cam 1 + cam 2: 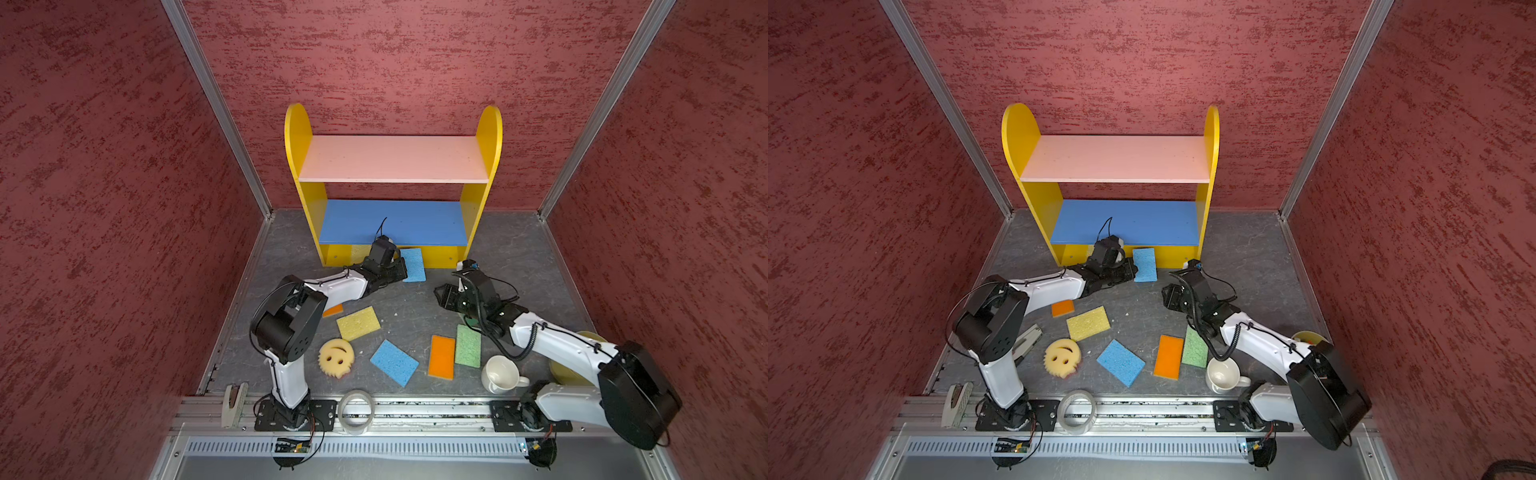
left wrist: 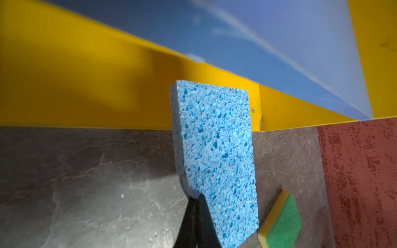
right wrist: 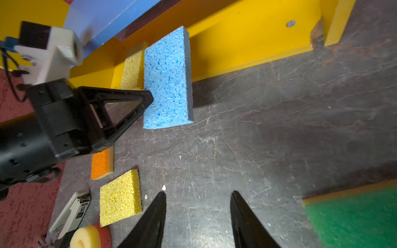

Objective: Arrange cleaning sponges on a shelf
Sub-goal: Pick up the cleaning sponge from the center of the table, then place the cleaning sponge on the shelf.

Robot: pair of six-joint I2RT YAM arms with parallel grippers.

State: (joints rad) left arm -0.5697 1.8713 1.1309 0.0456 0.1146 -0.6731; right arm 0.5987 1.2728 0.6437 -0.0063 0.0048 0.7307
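Observation:
The shelf stands against the back wall, its pink and blue boards bare. A blue sponge stands on edge, leaning on the shelf's yellow base. Beside it a yellow sponge lies in the bottom tier. My left gripper is shut, its tip pressed against the blue sponge's edge with nothing between the jaws. My right gripper hovers open over bare floor, right of the blue sponge. On the floor lie yellow, blue, orange, green and smiley sponges.
A small orange sponge lies partly under the left arm, and a green-topped one beside the right gripper. A white mug stands by the right arm's base. A tape ring lies on the front rail and a stapler at the left.

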